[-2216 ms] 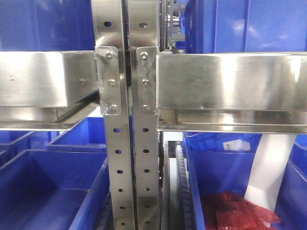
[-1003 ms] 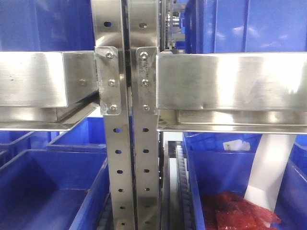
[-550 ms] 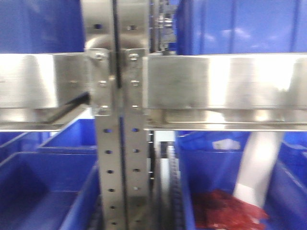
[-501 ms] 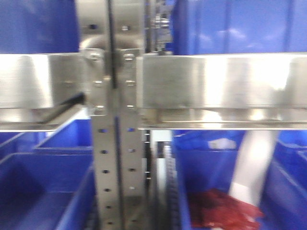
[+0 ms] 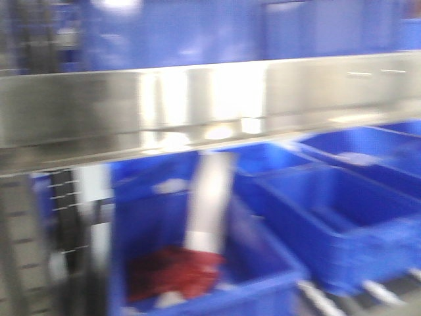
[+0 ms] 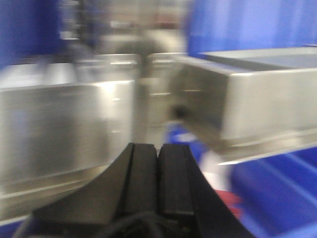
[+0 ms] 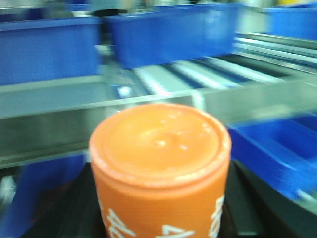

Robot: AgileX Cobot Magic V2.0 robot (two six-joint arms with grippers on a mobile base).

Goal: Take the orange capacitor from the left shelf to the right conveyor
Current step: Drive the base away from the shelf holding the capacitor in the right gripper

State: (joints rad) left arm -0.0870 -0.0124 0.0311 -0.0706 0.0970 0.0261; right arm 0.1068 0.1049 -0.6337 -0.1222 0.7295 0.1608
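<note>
Only the right wrist view shows the orange capacitor, clamped in the right gripper. The left gripper is closed and empty.

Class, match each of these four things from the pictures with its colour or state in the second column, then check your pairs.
Things:
1. capacitor
2. left gripper
3. shelf beam
4. bin

Colour or state:
A. shiny steel
B. orange, held in the right gripper
C. blue
D. black, shut, holding nothing

Pairs: 1-B, 2-D, 3-A, 4-C
</note>
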